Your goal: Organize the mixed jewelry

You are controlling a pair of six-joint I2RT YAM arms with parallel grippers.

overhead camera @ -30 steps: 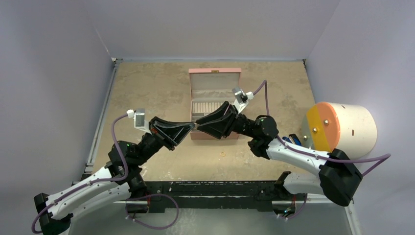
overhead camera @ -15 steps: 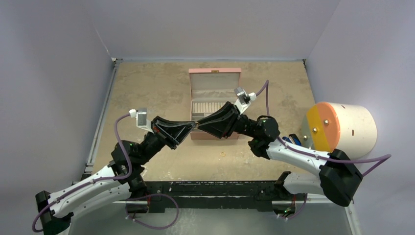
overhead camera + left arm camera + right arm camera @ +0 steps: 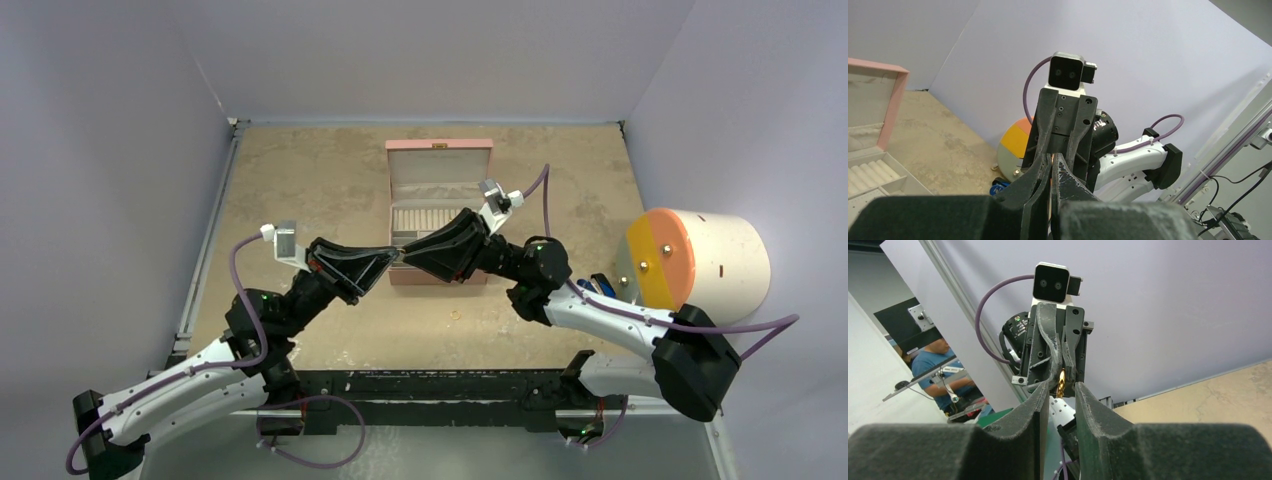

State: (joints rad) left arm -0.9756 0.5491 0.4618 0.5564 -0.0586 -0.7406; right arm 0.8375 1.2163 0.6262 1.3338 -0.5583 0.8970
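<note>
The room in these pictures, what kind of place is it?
Probably a robot lab. Two robot arms, the left arm and the right arm, are bolted at the edge of a table boxed in by plain walls, and a person in blue is at a desk outside.

"What's on the table?"

"Sandy, worn top. A pink box sits open at the far middle, its lid up at the back."

"Anything loose?"

"One gold ring, alone on the bare top, nearer us than the box. At the right edge a cream drum with an orange face lies on its side, with something blue just beside it."
</note>
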